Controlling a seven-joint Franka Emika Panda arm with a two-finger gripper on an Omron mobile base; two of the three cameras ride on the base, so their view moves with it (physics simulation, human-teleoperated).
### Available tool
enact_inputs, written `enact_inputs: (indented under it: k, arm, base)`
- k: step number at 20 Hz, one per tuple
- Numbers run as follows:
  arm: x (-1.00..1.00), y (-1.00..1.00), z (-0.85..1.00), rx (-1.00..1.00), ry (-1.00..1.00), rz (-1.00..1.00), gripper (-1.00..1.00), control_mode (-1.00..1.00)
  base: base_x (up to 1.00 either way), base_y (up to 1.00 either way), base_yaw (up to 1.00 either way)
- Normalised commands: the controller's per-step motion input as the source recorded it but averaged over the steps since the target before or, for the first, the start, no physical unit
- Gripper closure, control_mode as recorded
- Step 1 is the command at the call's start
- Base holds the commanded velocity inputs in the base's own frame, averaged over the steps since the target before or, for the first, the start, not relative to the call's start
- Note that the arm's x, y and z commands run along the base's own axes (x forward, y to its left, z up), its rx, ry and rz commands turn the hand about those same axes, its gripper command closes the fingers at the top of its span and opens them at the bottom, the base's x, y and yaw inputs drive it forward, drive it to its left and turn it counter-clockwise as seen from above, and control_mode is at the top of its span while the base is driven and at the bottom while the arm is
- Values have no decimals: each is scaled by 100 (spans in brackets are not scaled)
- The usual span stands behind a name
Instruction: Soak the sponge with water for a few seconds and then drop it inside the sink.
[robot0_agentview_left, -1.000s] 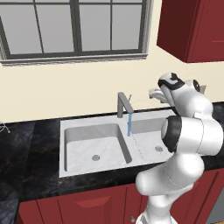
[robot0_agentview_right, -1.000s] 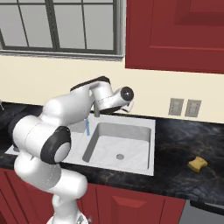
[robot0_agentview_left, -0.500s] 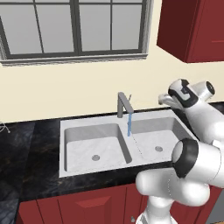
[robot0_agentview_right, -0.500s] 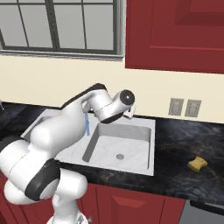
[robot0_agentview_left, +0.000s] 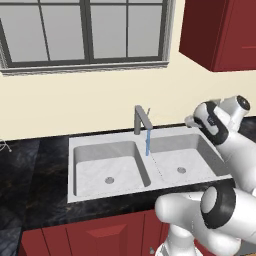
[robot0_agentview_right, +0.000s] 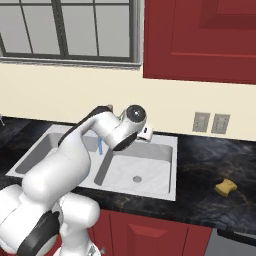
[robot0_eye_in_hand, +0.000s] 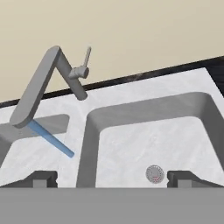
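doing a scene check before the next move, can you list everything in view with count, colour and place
yellow-olive blocky sponge: one, on the black counter right of the sink, apart from the gripper
thin blue water stream: one, running from the tap
grey-white marbled double-basin sink: one, set in the counter, a round drain in each basin
square grey metal tap: one, behind the divider
black marbled counter: one, around the sink
wall sockets: two, grey, right of the sink
red wall cabinet: one, above the counter
grey-framed window: one, above the sink
gripper: one, dark fingertips, open, empty, over the right basin
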Motion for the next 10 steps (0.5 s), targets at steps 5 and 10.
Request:
enact_inputs:
  k: [5,10]
  arm:
    - [-20,-15,2,-14,13,0,-100,-100]
    - [-16,-16,13,-10,20,0,-100,-100]
  base:
    - [0,0,0]
    - [0,0,0]
